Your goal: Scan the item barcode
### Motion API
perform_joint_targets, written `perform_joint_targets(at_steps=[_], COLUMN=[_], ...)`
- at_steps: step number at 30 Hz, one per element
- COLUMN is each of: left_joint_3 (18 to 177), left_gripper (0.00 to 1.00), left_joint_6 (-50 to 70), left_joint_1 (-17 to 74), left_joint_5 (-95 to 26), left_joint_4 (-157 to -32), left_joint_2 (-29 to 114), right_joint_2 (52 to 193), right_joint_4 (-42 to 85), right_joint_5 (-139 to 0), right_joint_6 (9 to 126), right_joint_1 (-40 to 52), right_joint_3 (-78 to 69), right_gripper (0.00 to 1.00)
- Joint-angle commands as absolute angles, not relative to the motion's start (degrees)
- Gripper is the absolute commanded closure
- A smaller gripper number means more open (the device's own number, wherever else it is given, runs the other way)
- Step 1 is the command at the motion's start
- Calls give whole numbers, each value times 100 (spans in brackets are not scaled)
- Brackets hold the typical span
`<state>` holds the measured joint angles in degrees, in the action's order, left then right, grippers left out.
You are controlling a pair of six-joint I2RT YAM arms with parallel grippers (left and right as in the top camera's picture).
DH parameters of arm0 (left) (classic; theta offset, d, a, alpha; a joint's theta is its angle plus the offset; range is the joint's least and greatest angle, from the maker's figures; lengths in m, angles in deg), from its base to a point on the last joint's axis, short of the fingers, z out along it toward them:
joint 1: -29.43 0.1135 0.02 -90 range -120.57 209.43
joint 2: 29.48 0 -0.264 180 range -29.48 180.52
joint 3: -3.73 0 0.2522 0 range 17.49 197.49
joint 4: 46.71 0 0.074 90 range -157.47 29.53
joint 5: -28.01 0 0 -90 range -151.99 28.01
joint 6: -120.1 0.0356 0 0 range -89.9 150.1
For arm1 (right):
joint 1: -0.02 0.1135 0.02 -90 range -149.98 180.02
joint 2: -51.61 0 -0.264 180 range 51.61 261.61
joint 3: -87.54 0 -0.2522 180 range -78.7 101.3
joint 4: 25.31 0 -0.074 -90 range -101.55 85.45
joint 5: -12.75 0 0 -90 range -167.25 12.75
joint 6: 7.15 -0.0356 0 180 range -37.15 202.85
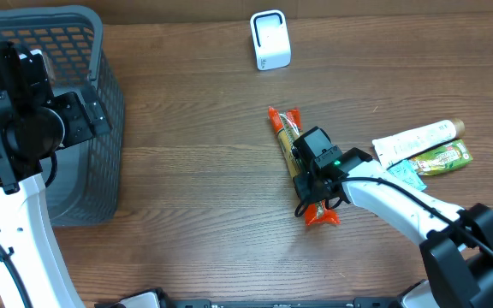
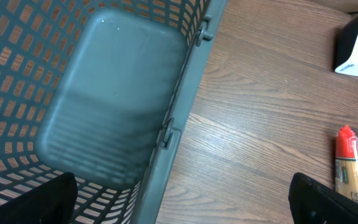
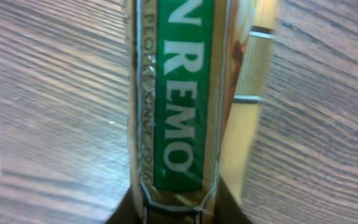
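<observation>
One long packet (image 1: 286,127), green-labelled with orange ends, lies on the table right of centre. Its long axis slants from the far edge toward the near right corner. My right pincer (image 1: 310,175) sits directly over its near half, jaws set across the short width and closed narrow on the wrapper. In the wrist view the green label fills the space between my fingers. The packet rests flat on the table, not yet lifted.

The scanner (image 1: 270,40), a small white box, stands near the far edge, beyond the packet's far end and slightly left of it, well apart. Judgement: the coming move is a lift and a carry away from me toward that box. I cannot tell where the barcode sits.

My left pincer (image 2: 185,202) hangs wide, holding nothing, over the grey basket (image 1: 101,51) at the left edge, much farther from the packet. A few further packets (image 1: 422,145) lie near the right edge.
</observation>
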<state>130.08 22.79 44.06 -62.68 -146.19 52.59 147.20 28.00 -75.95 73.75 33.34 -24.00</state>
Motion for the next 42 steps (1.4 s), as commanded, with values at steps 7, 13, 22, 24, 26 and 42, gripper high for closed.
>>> perform_joint_targets(at_steps=[7, 13, 22, 24, 26, 42], left_joint_3=[13006, 13008, 13008, 13008, 13008, 13008], left_gripper=[0, 1, 0, 0, 0, 0], left_joint_6=[2238, 2238, 2238, 2238, 2238, 2238], left_joint_1=[4404, 4404, 4404, 4404, 4404, 4404], left_joint_5=[-6242, -6242, -6242, -6242, -6242, -6242], left_joint_4=[-14594, -14594, -14594, -14594, -14592, -14594], left_joint_2=[5283, 5283, 5283, 5283, 5283, 5283], right_joint_2=[14812, 14578, 14578, 14578, 14580, 14729], right_joint_4=[4171, 4914, 5366, 5421, 5462, 3338], right_joint_5=[-5206, -4024, -4426, -4854, -5278, -9801], right_joint_6=[7950, 8236, 8435, 8322, 8289, 9052], right_joint_1=[3109, 2529, 2383, 2385, 2396, 2921], right_joint_3=[-1141, 22, 1056, 1272, 1467, 1613], right_gripper=[96, 96, 96, 97, 97, 96])
